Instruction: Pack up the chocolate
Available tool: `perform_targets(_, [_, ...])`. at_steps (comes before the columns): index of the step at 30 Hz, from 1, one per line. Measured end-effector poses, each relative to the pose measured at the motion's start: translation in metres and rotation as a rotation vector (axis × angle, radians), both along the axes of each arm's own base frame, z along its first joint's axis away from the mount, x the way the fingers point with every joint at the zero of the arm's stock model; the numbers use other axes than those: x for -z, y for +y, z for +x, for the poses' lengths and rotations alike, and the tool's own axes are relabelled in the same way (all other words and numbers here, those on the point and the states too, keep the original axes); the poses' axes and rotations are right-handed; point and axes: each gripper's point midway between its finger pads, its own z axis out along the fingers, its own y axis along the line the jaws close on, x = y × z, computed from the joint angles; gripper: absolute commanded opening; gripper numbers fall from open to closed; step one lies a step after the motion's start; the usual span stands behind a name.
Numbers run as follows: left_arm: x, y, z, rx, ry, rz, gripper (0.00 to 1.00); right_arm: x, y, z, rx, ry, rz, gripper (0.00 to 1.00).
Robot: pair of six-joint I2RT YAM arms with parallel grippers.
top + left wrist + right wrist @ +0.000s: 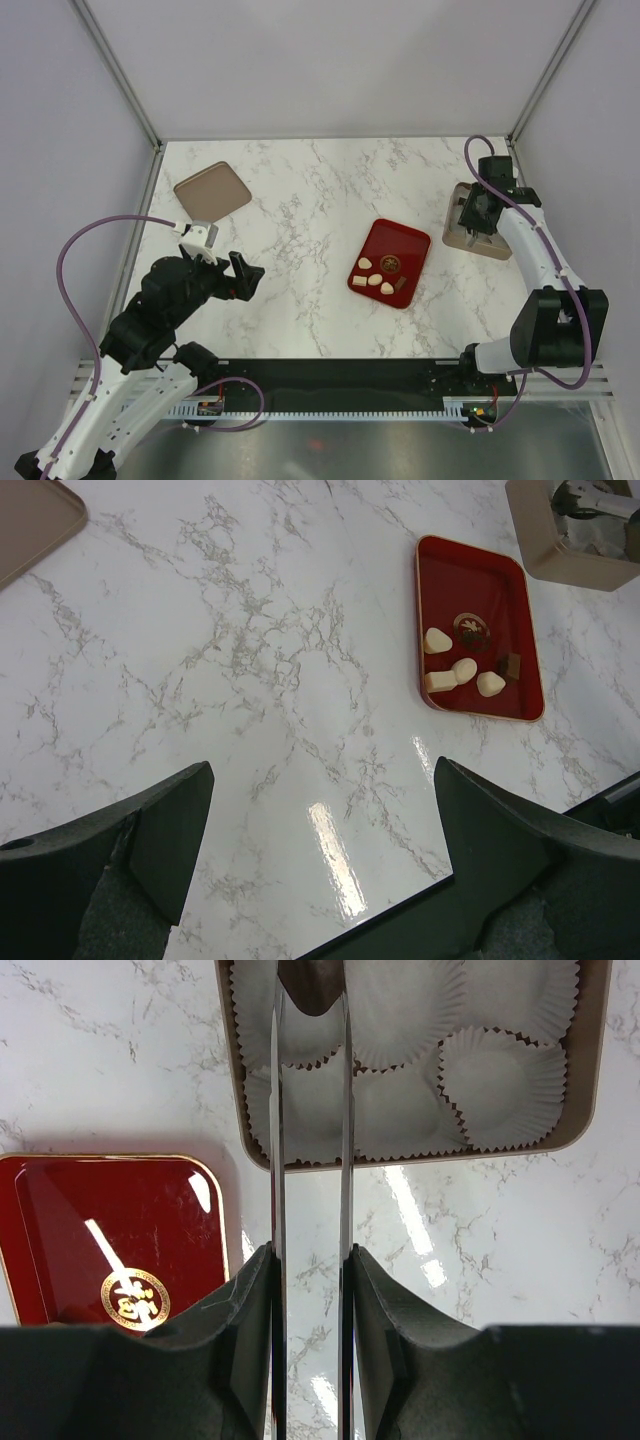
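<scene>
Left gripper: nearest the arm bases, hovering above the marble table at its near-left side; fingers spread wide apart with nothing between them.
Red tray: right of centre, well apart from the left gripper; a shallow rectangle with a gold emblem printed on its floor.
Chocolate on tray: a small cluster at the tray's nearer end, just beside the emblem. Several are cream pieces, and one is a dark brown piece at the edge of the group.
Right gripper: further back at the right side, poised over the tan box; the slim fingers are drawn close together and clamp a chocolate near their tips.
Held chocolate: dark brown, pinched between the two blades, directly above one of the paper cups.
Tan box: open, just right of the tray without touching it, lined with white pleated paper cups set side by side.
Tan lid: farthest back on the left, lying flat, well apart from the box.
</scene>
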Motion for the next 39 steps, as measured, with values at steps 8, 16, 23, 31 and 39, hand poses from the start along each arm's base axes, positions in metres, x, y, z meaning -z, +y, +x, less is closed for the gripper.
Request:
perform_targets(8, [0.000,0.000,0.000,0.000,0.000,0.000,1.00,0.007,0.000,0.000,0.001,0.015,0.002,0.43])
perform_targets(16, [0.000,0.000,0.000,0.000,0.000,0.000,1.00,0.006,0.001,0.001,-0.003,0.009,0.008,0.47])
perform_targets(23, [0.000,0.000,0.000,0.000,0.000,0.000,1.00,0.006,0.003,0.001,-0.010,0.008,0.018,0.50])
perform_targets(31, [0.000,0.001,0.000,-0.004,-0.001,0.002,1.00,-0.005,0.003,0.002,-0.010,-0.006,0.017,0.50])
perform_targets(39, [0.000,0.002,0.001,-0.011,-0.002,0.004,1.00,-0.049,0.016,0.001,-0.059,-0.111,0.038,0.49])
